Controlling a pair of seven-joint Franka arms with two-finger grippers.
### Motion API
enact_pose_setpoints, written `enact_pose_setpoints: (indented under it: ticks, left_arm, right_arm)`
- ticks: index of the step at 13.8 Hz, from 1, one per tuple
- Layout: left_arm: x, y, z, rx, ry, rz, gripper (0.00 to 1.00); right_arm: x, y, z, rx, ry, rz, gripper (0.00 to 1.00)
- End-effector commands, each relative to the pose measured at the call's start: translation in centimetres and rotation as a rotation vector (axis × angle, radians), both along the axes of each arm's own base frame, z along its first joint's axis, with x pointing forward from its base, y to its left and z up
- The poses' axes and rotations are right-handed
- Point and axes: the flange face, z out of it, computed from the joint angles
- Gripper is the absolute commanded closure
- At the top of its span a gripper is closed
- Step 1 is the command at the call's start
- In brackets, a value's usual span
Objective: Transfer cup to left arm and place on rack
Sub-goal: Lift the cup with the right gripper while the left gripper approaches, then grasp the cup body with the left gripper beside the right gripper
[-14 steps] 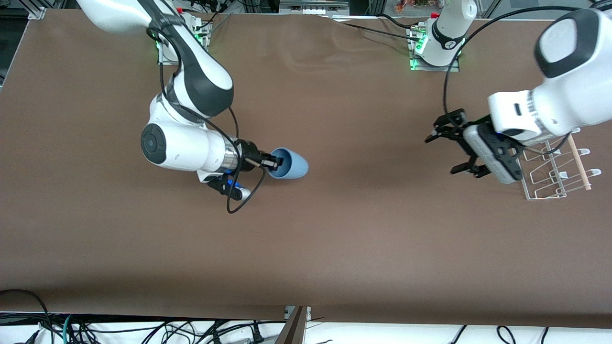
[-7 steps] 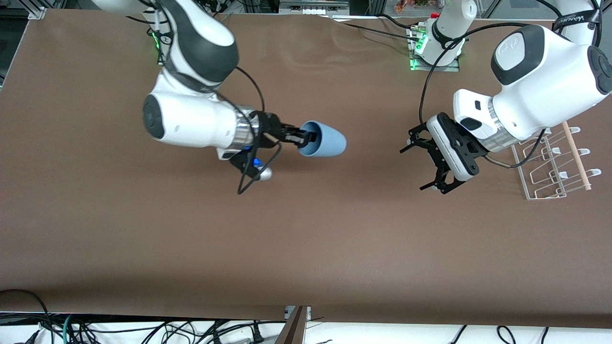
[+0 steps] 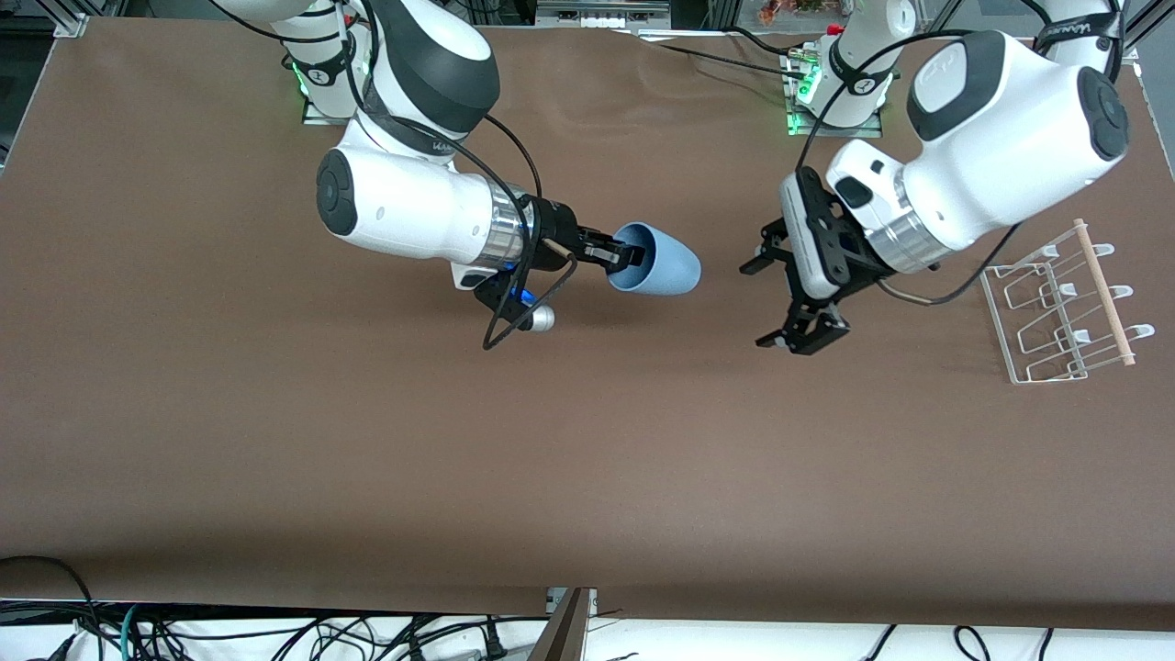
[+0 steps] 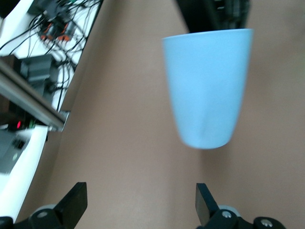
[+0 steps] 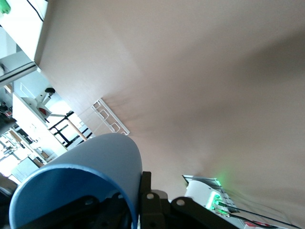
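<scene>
Item: cup [image 3: 663,268], light-blue handleless plastic tumbler, slightly tapered. Location: in the air over the middle of the brown worktop [image 3: 367,459], lying roughly level, mouth toward the right arm, closed base pointing at the left gripper.

Holder: right gripper [image 3: 617,257], jaws clamped on the cup's rim, one finger inside the mouth, one outside.

Receiver: left gripper [image 3: 785,298], on the left arm [image 3: 991,147], over the worktop toward the left arm's end, just apart from the cup's base. Jaws wide apart, facing the cup; the left wrist view shows both fingertips [image 4: 206,200] clear of it.

Destination: rack [image 3: 1056,312], white wire with a pale wooden dowel [image 3: 1102,294], on the worktop at the left arm's end, nothing in it.

Handling, judged: light, stiff thin wall, smooth matte surface likely to slip under a weak pinch; not fragile. Best hold is across the body near the narrower base, clear of the rim already occupied, so the taper cannot squeeze it out of the jaws.
</scene>
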Motion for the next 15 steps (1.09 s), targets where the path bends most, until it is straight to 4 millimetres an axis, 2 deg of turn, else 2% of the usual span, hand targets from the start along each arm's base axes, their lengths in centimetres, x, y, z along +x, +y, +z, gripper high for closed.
enact_pose_setpoints:
  ticks: [1, 3, 4, 10, 12, 14, 15]
  left_arm:
    - [-2.2, -2.4, 0.6, 0.001, -0.062, -0.064, 0.0]
    - [-2.8, -4.1, 1.0, -0.014, -0.095, -0.074, 0.0]
    - [-3.4, -5.1, 0.5, -0.02, -0.089, -0.075, 0.0]
    - [-4.2, -7.0, -1.4, -0.043, -0.118, -0.027, 0.0]
    - [-4.5, -7.9, -1.4, -0.062, -0.074, 0.042, 0.0]
    - [-4.3, -8.3, -1.6, -0.047, -0.083, 0.031, 0.0]
    - [-4.3, -8.4, -1.7, -0.046, -0.084, 0.026, 0.07]
  right_arm:
    - [0.6, -0.2, 1.7, 0.035, 0.001, -0.026, 1.0]
    - [0.7, -0.2, 1.9, 0.038, 0.002, -0.029, 1.0]
    - [0.8, -0.3, 2.0, 0.039, 0.002, -0.032, 1.0]
    - [0.9, -0.4, 2.7, 0.048, -0.005, -0.037, 1.0]
    - [0.8, -0.2, 2.8, 0.051, -0.005, -0.035, 1.0]
    - [0.8, -0.1, 3.4, 0.058, -0.012, -0.036, 1.0]
    - [0.9, -0.2, 3.5, 0.06, -0.012, -0.038, 1.0]
